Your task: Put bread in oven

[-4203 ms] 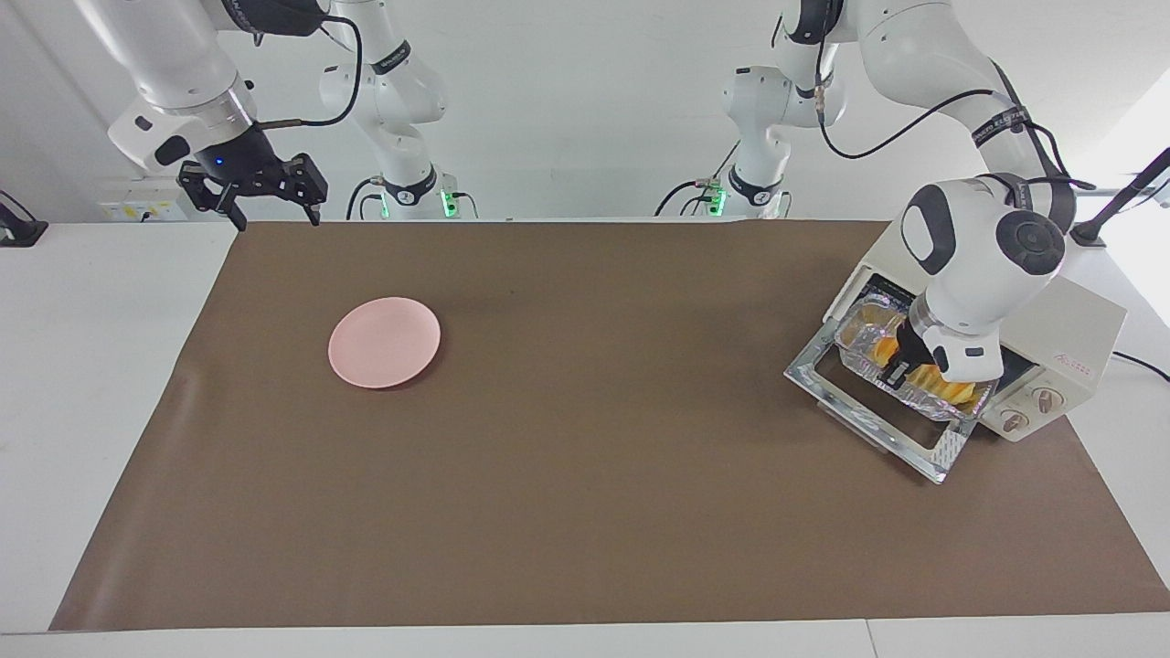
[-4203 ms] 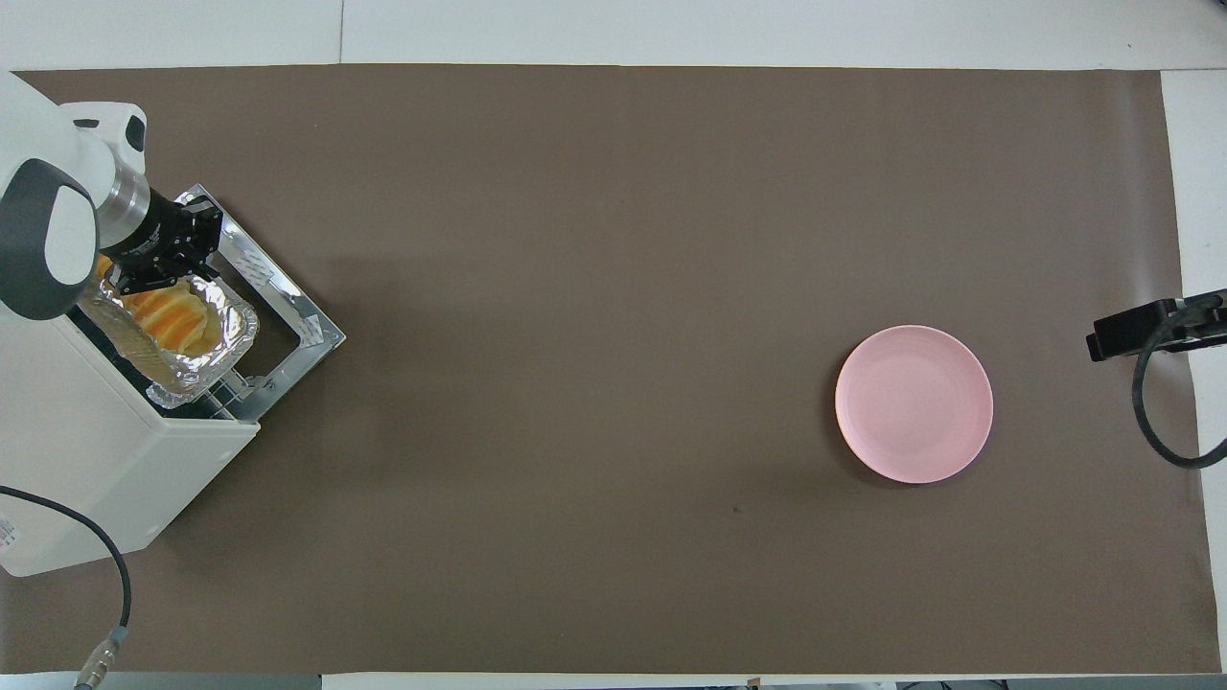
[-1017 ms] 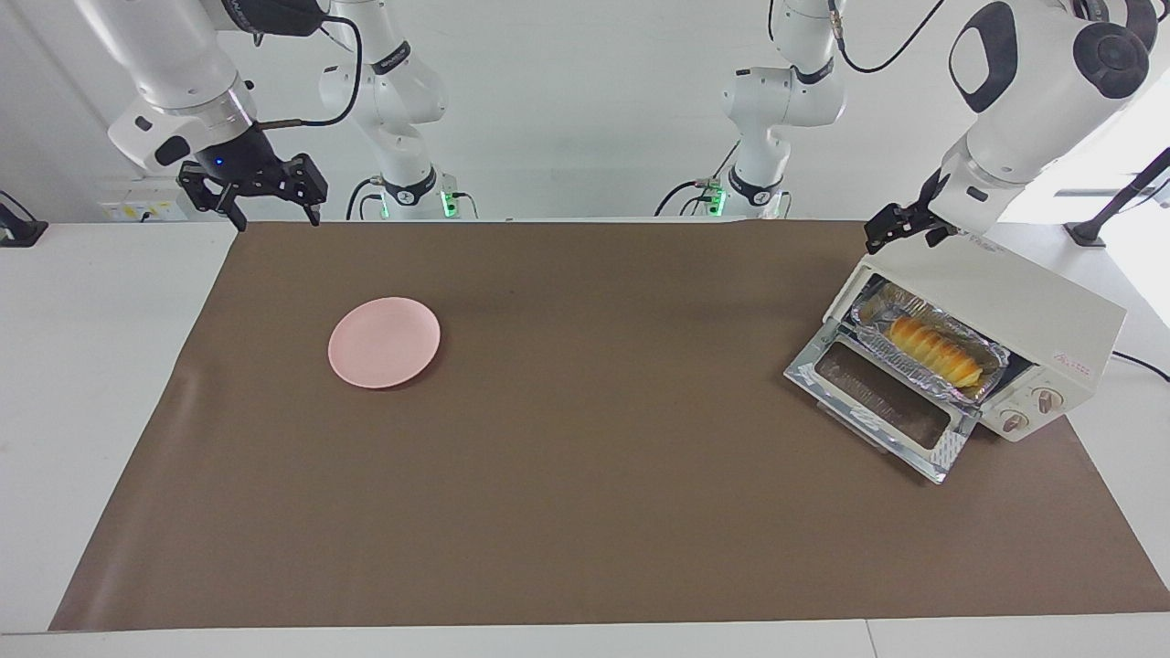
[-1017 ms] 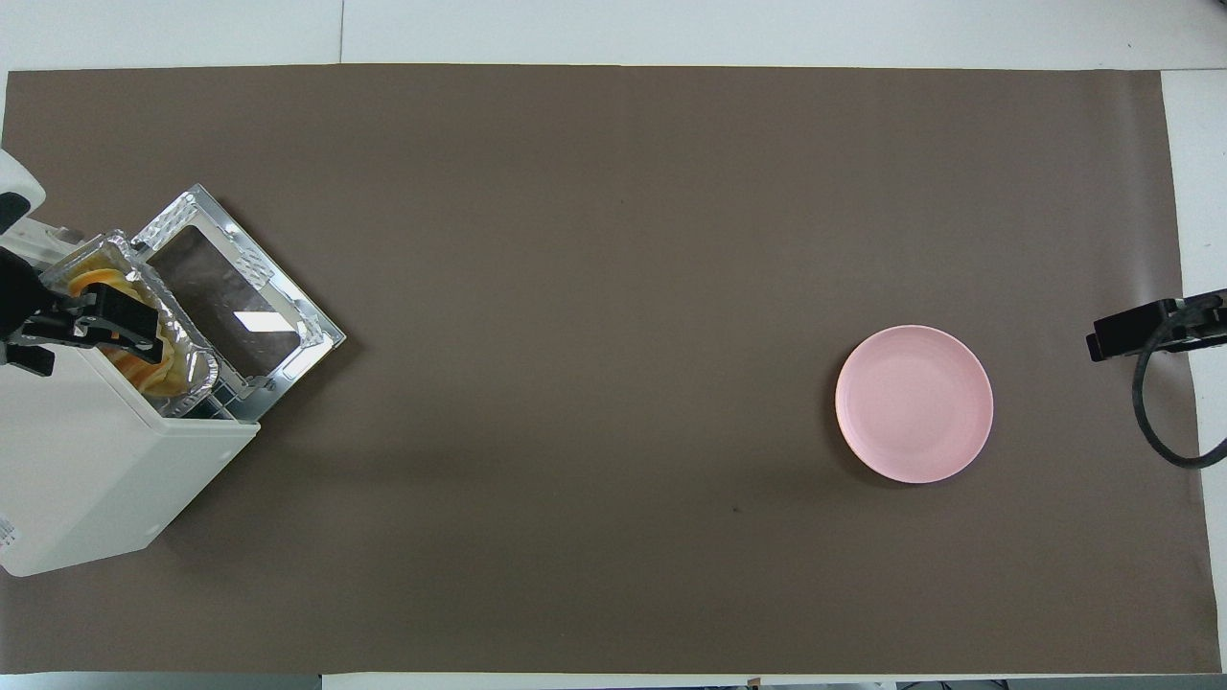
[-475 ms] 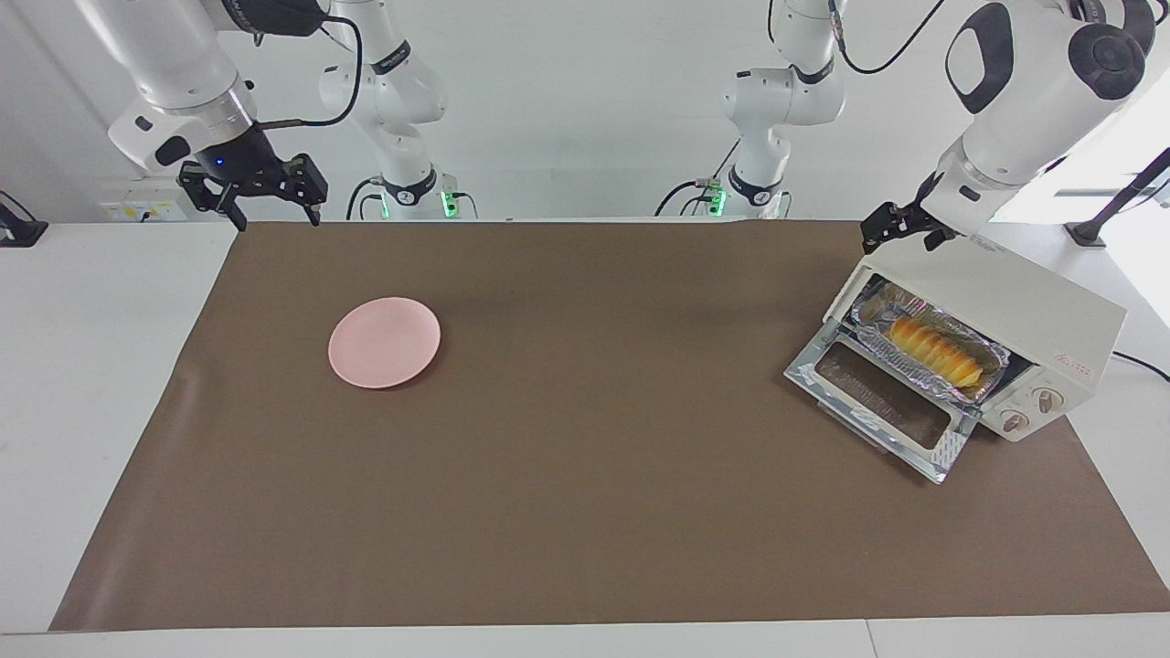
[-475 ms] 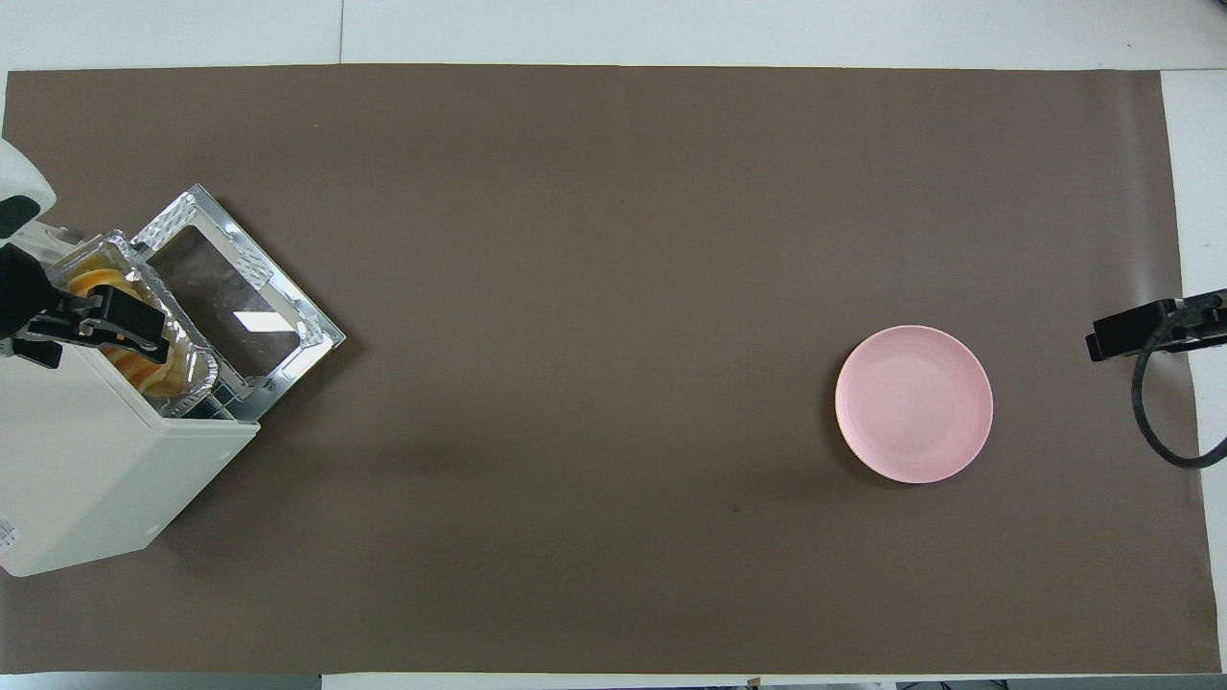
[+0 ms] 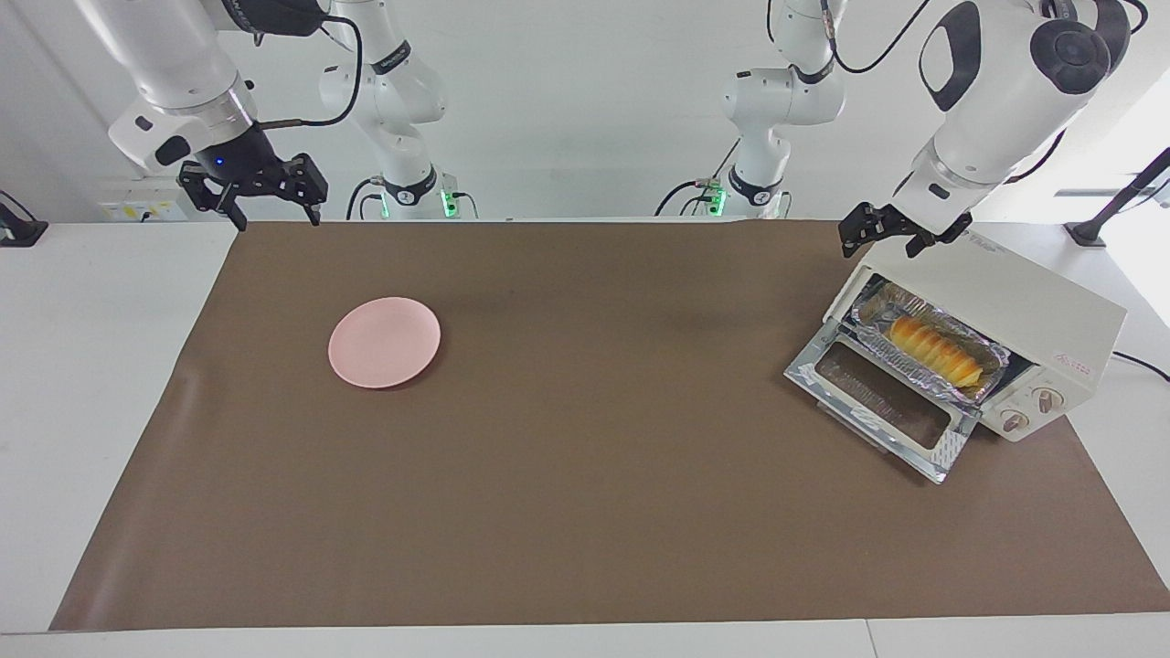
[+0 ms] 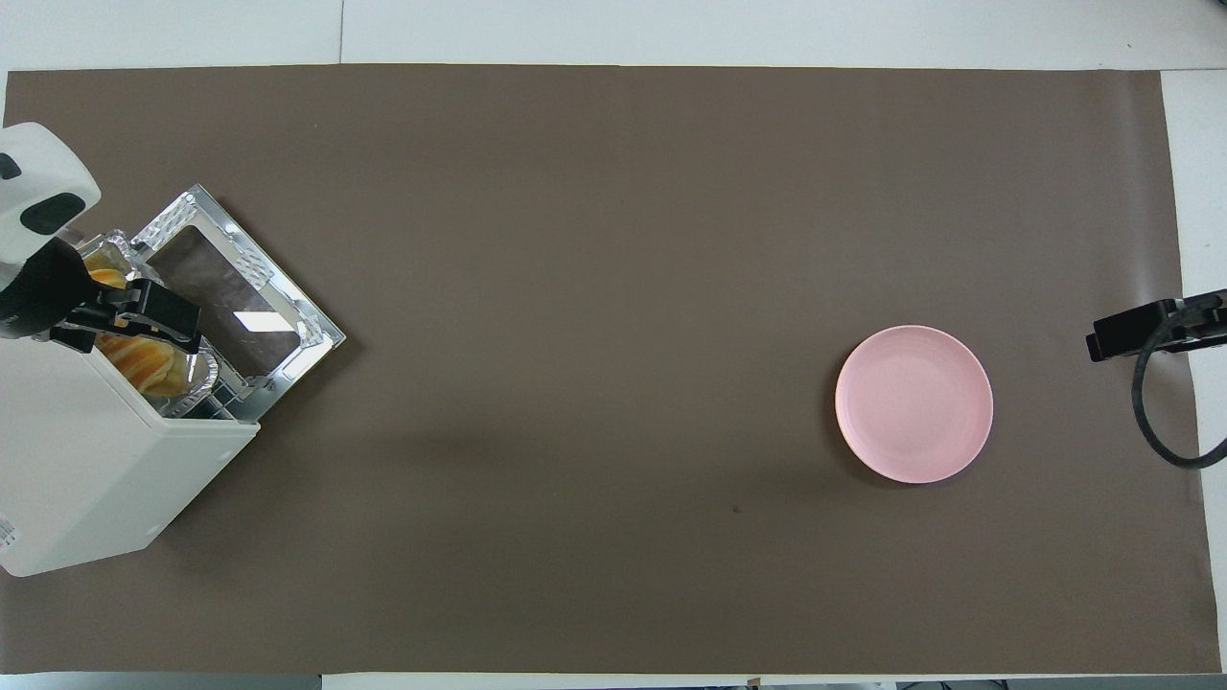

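Note:
The bread (image 7: 937, 355) lies in a crinkled foil tray (image 7: 876, 318) on the rack in the mouth of the cream-white oven (image 7: 1024, 302) at the left arm's end of the table. The oven's glass door (image 7: 877, 397) is dropped open. My left gripper (image 7: 879, 245) hangs open and empty in the air over the oven's top front corner, clear of the tray. In the overhead view the left gripper (image 8: 144, 321) covers part of the bread (image 8: 144, 356). My right gripper (image 7: 274, 196) waits open above the table's edge at the right arm's end.
A round pink plate (image 7: 384, 341) lies on the brown mat toward the right arm's end; it also shows in the overhead view (image 8: 914, 402). The open door (image 8: 230, 297) juts out from the oven (image 8: 86, 460) onto the mat.
The left gripper, down at the tray in the oven's mouth 4.2 s ago, has let go, risen, and drifted toward my side of the table. The tray sits deeper in the oven. The right arm is still.

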Robot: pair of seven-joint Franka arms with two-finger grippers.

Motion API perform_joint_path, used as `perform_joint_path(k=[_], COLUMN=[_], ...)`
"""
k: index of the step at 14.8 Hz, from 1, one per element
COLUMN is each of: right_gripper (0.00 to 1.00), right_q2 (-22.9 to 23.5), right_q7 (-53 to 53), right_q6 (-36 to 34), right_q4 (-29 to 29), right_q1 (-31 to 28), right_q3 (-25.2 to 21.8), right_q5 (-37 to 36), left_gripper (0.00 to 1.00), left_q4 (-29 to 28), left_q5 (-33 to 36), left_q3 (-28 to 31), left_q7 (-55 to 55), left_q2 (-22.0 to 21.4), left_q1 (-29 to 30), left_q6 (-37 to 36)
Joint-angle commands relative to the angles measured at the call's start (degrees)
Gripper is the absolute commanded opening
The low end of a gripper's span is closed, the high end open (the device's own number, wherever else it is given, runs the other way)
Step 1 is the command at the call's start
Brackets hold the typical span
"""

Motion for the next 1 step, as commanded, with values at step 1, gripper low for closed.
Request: perform_joint_path(k=[1], right_gripper=[1.00], right_q2=[-1.1], right_q7=[-0.9], right_q6=[-0.3], right_q4=[-1.1], right_q1=[-0.8], right_q3=[0.5], right_q5=[0.2], left_gripper=[1.00], left_q4=[0.7], left_q5=[-0.7], left_q3=[-0.3], left_q7=[0.1], left_q2=[0.6], left_q1=[1.5], left_q6=[1.0])
